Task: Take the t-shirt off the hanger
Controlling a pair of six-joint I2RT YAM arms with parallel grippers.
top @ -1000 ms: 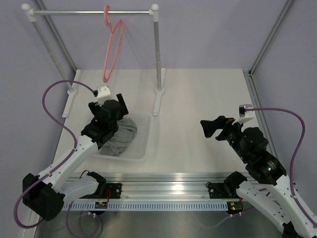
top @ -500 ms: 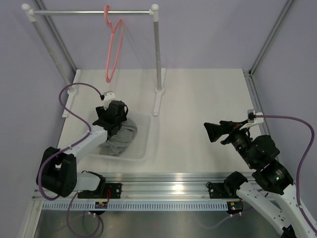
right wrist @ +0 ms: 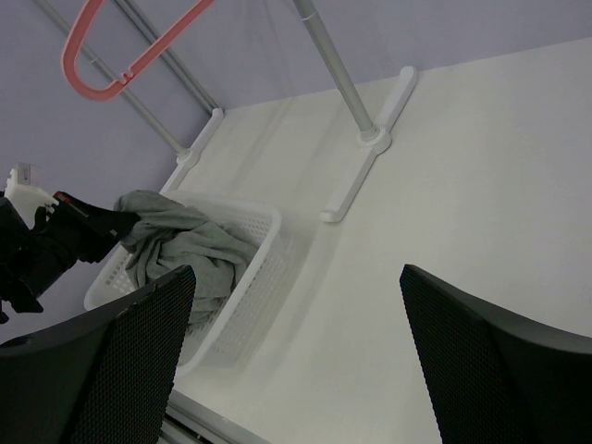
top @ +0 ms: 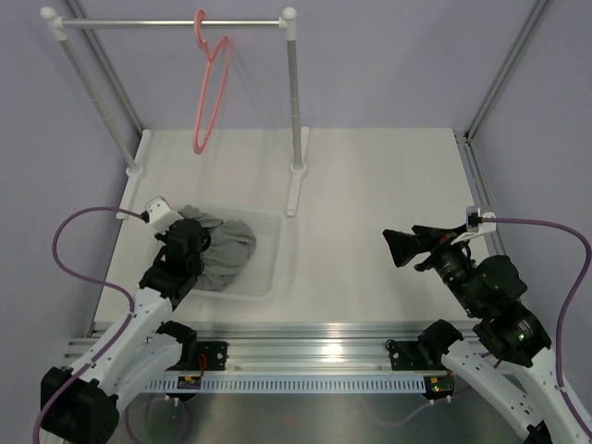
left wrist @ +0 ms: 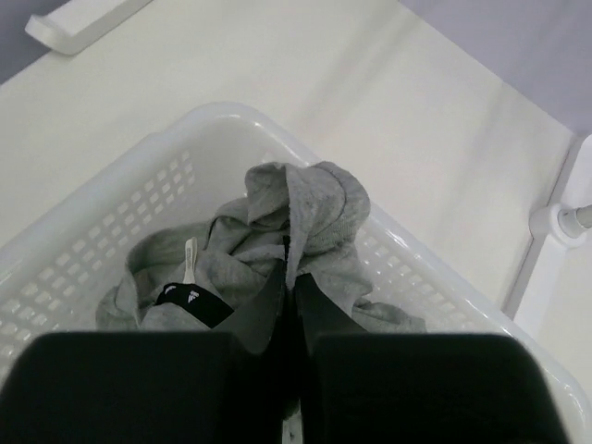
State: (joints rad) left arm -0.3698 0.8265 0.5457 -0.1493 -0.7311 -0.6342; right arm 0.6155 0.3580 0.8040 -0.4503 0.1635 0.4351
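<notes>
The grey t-shirt [top: 231, 254] lies crumpled in a white plastic basket [top: 276, 250], off the hanger. The wrist views show the same t-shirt [left wrist: 305, 199] [right wrist: 185, 240] heaped inside the basket [left wrist: 222, 116] [right wrist: 268, 240]. The bare pink hanger [top: 211, 92] [right wrist: 102, 65] hangs by its hook from the rail. My left gripper [top: 199, 242] [left wrist: 289, 270] grips the cloth at the basket's left end. Its jaws are shut with a fold of cloth between them. My right gripper [top: 407, 248] [right wrist: 296, 277] is wide open and empty over the table's right half.
The white-and-silver clothes rail [top: 166, 23] stands at the back, its right post [top: 294, 102] and foot [top: 294, 190] just behind the basket. Metal frame posts run up both sides of the table. An aluminium track [top: 305, 347] lines the near edge.
My left gripper has closed and drawn back left and nearer, pulling a fold of the t-shirt with it. The right arm shifted slightly a second ago and is now still.
</notes>
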